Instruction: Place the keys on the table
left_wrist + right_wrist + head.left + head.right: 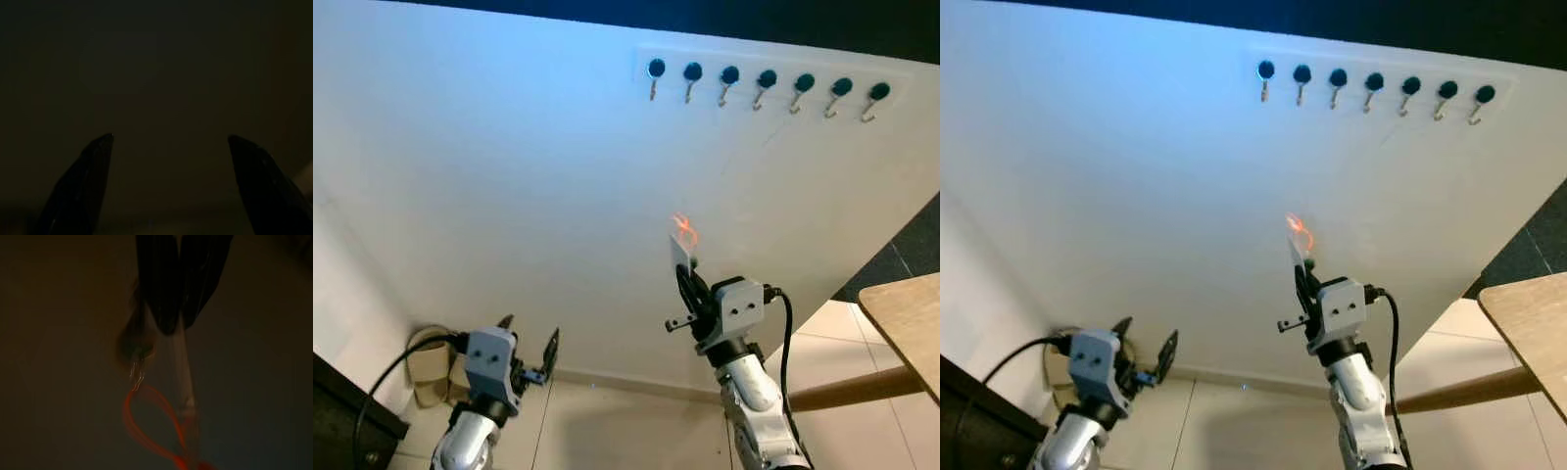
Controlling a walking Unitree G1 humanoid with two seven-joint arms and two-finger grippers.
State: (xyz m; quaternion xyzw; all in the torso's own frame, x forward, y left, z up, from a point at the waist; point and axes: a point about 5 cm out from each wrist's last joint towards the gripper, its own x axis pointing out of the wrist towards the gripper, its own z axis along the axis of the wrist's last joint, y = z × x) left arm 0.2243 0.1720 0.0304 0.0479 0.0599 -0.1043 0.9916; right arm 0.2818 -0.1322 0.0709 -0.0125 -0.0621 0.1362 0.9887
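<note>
Against the white wall, below the row of hooks (766, 91), my right fingers (686, 279) pinch the keys (682, 245) with their orange loop held up. My left fingers (530, 350) hang spread wide, holding nothing. To my right, the wooden surface (911, 313) juts in, well apart from the keys.

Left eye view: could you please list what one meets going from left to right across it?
Left gripper → keys held up by the right gripper → row of wall hooks → wooden table.
</note>
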